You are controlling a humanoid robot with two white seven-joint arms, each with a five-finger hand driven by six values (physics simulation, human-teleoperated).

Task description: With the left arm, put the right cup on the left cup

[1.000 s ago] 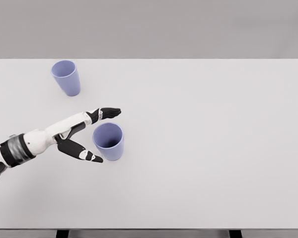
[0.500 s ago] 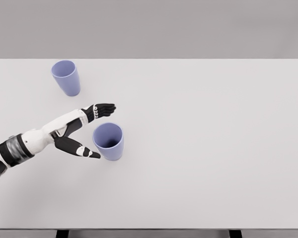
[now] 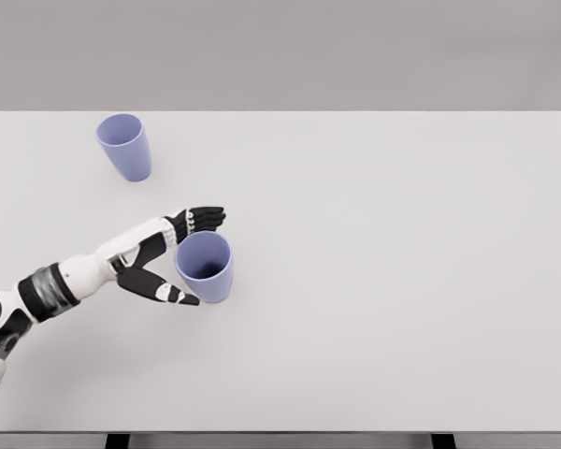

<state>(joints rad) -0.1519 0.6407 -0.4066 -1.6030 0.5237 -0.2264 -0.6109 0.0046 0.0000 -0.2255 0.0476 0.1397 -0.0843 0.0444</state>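
The left hand (image 3: 173,262) is bracketing the right cup (image 3: 205,267) on the desk (image 3: 402,281), fingers spread, gripping nothing. It should be closing evenly around the wall before carrying it to the left cup (image 3: 124,147).

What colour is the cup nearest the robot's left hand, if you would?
The cup is a plain light blue-violet, with no pattern; the head view shows it.
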